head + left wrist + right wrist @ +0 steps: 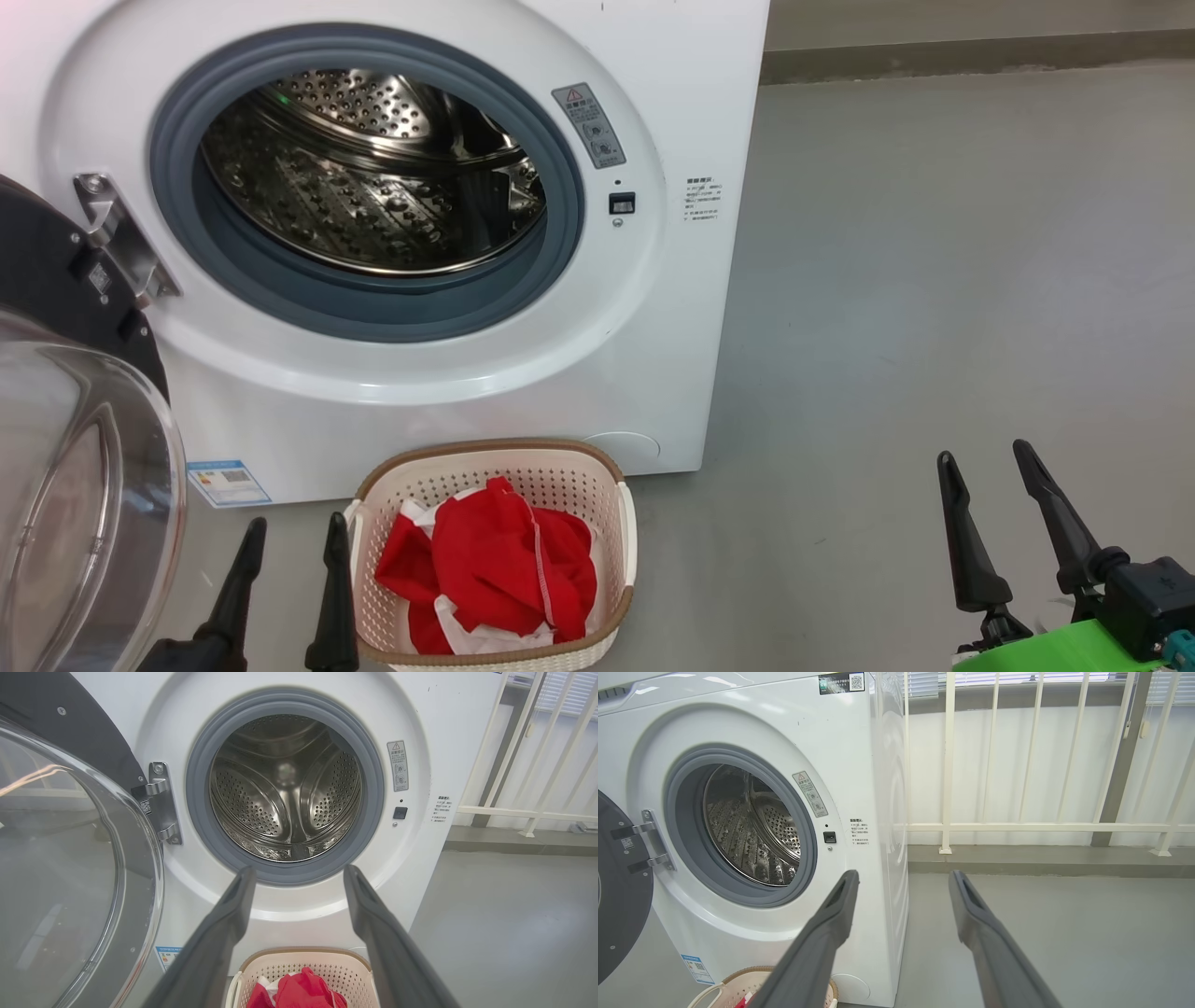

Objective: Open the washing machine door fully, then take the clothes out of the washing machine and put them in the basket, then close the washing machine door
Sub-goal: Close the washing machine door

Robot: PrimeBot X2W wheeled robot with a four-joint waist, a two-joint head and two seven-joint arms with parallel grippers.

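While the drum [373, 177] of the washing machine [653, 112] is showing bare steel in the head view, the clothes [495, 560] are lying heaped in the basket [485, 453] at 6 o'clock. The washing machine door [84, 485] is hanging open at 9 o'clock. The left gripper [296, 523] is idling at 7 o'clock, the right gripper [984, 453] at 4 o'clock, both spread, holding nothing.

Left wrist view: the door's glass is bulging at 9 o'clock, hinge [161, 802] beside it. Judgement: door rigid, fairly heavy, glass slick; the black rim [93, 737] is looking like the safest place to push.

Right wrist view: fingers [833, 924] are pointing at floor [1064, 928], machine at 9 o'clock.
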